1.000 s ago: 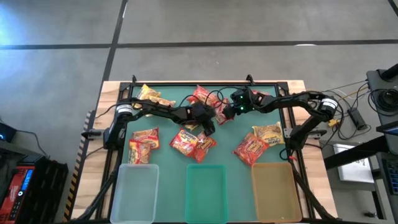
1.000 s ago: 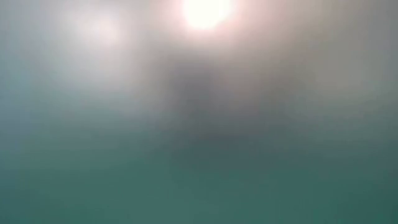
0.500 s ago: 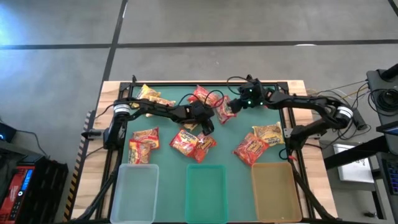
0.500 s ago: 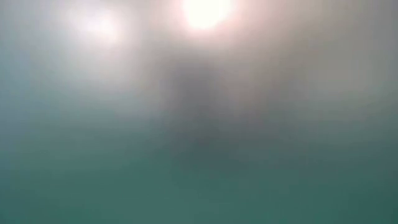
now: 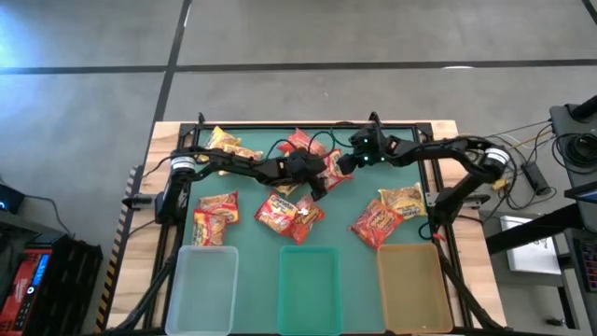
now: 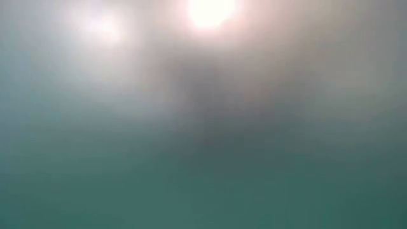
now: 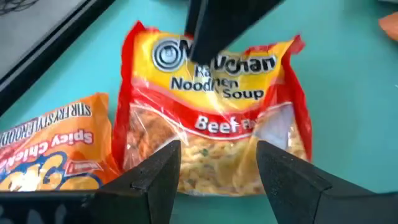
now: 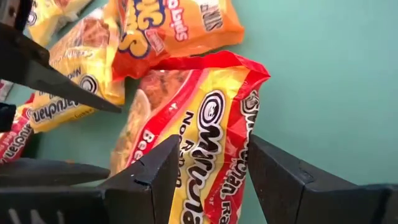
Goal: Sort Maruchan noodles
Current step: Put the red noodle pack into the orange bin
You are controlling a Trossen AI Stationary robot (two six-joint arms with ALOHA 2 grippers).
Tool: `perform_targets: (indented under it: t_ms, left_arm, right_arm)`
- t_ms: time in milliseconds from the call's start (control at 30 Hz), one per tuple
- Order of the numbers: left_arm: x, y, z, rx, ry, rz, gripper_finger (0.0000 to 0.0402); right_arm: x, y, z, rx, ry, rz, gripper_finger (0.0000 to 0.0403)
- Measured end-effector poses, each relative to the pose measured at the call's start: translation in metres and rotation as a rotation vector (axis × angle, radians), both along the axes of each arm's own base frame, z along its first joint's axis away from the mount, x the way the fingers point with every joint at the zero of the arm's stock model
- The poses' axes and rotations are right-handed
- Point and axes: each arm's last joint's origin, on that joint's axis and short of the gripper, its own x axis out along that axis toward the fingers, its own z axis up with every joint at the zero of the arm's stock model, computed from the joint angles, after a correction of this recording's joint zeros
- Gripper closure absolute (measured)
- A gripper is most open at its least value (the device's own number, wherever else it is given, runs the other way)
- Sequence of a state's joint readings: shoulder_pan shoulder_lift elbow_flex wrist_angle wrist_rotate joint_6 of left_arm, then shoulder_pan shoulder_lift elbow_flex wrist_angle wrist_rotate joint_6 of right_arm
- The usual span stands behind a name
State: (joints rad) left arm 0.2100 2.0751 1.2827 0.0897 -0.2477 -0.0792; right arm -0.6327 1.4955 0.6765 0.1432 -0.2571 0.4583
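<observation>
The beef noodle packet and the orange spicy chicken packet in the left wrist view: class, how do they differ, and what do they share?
The beef noodle packet is red and yellow, with a clear window showing noodles; the orange spicy chicken packet is orange with no window in view. The beef packet shows almost whole between the left gripper's fingers; the spicy chicken packet runs off the picture's edge. Its print reads upside down there; the beef packet's reads upright. Both are crinkly plastic.

Low view: all blur, nothing readable. Beef packet (image 8: 186, 143) cut off by right wrist picture's edge. Orange packet (image 7: 50, 149) cut by left wrist picture's edge.
</observation>
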Motion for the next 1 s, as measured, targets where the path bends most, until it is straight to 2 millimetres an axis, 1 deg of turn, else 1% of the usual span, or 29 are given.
perform_targets:
  t_ms: [100,267,367,500,667,833,1000]
  left_arm:
    - [-0.002,0.0,-0.011,-0.014,0.015,0.008,0.0208]
    - [0.0,0.001,-0.025,-0.034,-0.002,0.033,0.0208]
    - [-0.002,0.0,-0.03,-0.048,0.007,0.046,0.0208]
    - [-0.006,-0.001,-0.035,-0.06,0.017,0.052,0.0208]
    - [-0.007,-0.002,-0.037,-0.067,0.027,0.055,0.0208]
    - [-0.008,-0.002,-0.038,-0.07,0.028,0.057,0.0208]
    - [-0.008,-0.002,-0.038,-0.071,0.029,0.058,0.0208]
  right_arm:
    - [0.002,-0.001,-0.003,0.009,-0.005,0.007,0.0229]
    - [0.002,-0.001,-0.001,0.003,-0.01,0.003,0.0229]
    - [-0.001,0.0,0.003,0.009,-0.009,0.007,0.0229]
    - [-0.011,-0.001,0.008,0.039,0.024,-0.01,0.0227]
    - [-0.014,-0.003,0.008,0.142,-0.027,0.026,0.0201]
    - [-0.011,-0.004,0.001,0.154,-0.02,0.02,0.0173]
    - [-0.004,-0.007,-0.007,0.14,-0.045,0.024,0.0158]
